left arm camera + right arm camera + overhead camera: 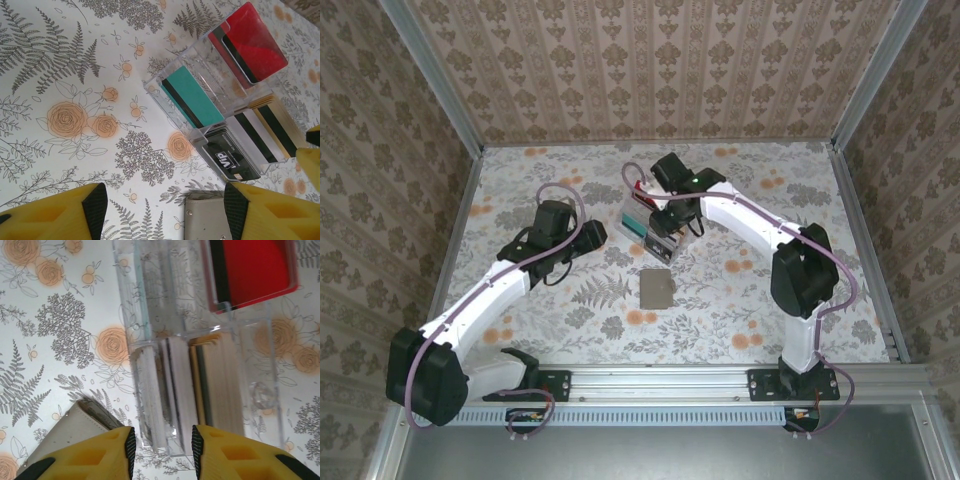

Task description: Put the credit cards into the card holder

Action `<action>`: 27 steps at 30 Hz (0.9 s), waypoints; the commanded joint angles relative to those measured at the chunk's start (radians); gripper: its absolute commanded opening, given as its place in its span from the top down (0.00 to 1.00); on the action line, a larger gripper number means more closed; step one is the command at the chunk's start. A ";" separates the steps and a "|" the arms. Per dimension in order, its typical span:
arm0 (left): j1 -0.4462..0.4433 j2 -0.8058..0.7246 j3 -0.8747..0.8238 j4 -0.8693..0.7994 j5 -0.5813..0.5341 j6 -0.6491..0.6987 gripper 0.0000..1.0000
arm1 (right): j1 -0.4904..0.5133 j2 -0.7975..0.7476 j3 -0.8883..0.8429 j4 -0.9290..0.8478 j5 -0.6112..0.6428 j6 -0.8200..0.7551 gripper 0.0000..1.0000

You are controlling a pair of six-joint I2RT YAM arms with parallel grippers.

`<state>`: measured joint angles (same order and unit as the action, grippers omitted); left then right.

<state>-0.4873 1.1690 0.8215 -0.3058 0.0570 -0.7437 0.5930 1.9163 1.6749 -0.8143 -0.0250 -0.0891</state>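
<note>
The credit cards stand in a clear slotted rack (207, 55): a red one (252, 42), a teal one (192, 97), a black one (230, 157) and striped white and beige ones (270, 127). The grey card holder (657, 288) lies flat on the table just in front of the rack (640, 213). My left gripper (165, 205) is open to the left of the rack, with the holder's corner (207, 220) beside its right finger. My right gripper (161, 445) is open above the rack's near end (150, 290), astride the white cards (152, 395), with beige cards (220, 385) and the red card (255, 270) beyond.
The table carries a floral cloth (570, 310), bare in front and at the left. Patterned walls with metal frame posts (460, 215) close it in on three sides. The right arm (750, 220) reaches in from the right over the rack.
</note>
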 commanded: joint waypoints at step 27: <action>0.016 -0.080 -0.122 0.052 -0.016 -0.112 0.30 | 0.163 0.151 -0.069 0.071 0.390 0.013 0.61</action>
<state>-0.4816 1.1110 0.7063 -0.2729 0.0528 -0.8391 0.7437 2.0407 1.6222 -0.7593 0.2638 -0.0566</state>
